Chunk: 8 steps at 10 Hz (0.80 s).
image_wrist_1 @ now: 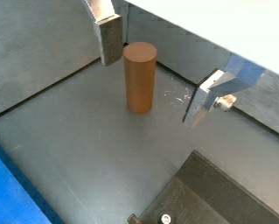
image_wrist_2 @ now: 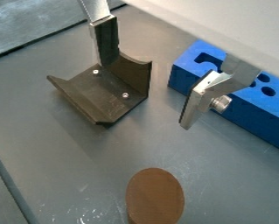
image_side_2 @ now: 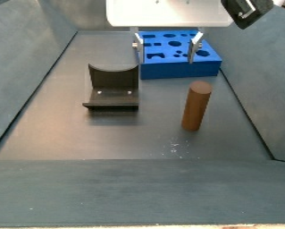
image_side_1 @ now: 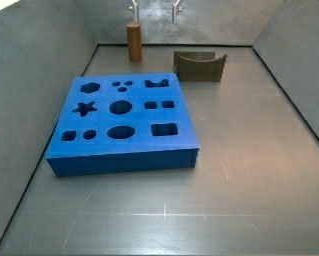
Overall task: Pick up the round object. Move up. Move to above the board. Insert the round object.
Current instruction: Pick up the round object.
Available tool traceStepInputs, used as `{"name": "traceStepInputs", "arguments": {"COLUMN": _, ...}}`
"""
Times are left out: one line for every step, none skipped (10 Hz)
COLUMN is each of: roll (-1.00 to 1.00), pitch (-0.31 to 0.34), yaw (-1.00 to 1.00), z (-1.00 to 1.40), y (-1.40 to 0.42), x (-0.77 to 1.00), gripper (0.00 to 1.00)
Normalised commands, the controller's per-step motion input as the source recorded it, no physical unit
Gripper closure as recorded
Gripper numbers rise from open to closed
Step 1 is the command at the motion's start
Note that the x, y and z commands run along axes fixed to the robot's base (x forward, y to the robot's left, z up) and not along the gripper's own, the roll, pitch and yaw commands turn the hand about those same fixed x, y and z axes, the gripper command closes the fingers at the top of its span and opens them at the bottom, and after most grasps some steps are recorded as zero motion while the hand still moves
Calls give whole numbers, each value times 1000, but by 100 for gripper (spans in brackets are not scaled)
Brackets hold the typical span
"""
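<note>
Grey floor bore the upright round object (image_wrist_1: pixel 139 79); gripper (image_wrist_1: pixel 153 72) hung above, fingers wide, empty; off-centre descent risked toppling it.

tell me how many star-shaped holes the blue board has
1. The star cut-out sits in the top of the blue board, by the left edge as one looks across the board towards the wooden peg. The pincer hangs open above, beside that peg.
</note>
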Motion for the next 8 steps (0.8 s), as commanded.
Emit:
{"name": "traceStepInputs", "arguments": {"roll": 0, "pitch": 0, "yaw": 0, "z": -31, "y": 51, "x": -340, "gripper": 0}}
{"name": "traceStepInputs", "arguments": {"roll": 51, "pitch": 0, "yaw": -380, "z": -51, "y": -71, "x": -754, "gripper": 0}}
{"name": "traceStepInputs", "arguments": {"roll": 0, "pitch": 0, "yaw": -397, "z": -97, "y": 0, "x": -729, "gripper": 0}}
{"name": "traceStepInputs", "arguments": {"roll": 0, "pitch": 0, "yaw": 17, "z": 0, "y": 46, "x": 0, "gripper": 0}}
{"name": "traceStepInputs", "arguments": {"roll": -11, "pitch": -137, "yaw": -114, "z": -203, "y": 46, "x": -791, "gripper": 0}}
{"name": "traceStepInputs", "arguments": {"roll": -151, "pitch": -243, "yaw": -66, "z": -414, "y": 343, "x": -1000, "gripper": 0}}
{"name": "traceStepInputs", "arguments": {"roll": -280, "pitch": -306, "yaw": 11, "z": -414, "y": 686, "x": -711, "gripper": 0}}
{"name": "traceStepInputs", "arguments": {"roll": -457, "pitch": -320, "yaw": 66, "z": -314, "y": 774, "x": -357, "gripper": 0}}
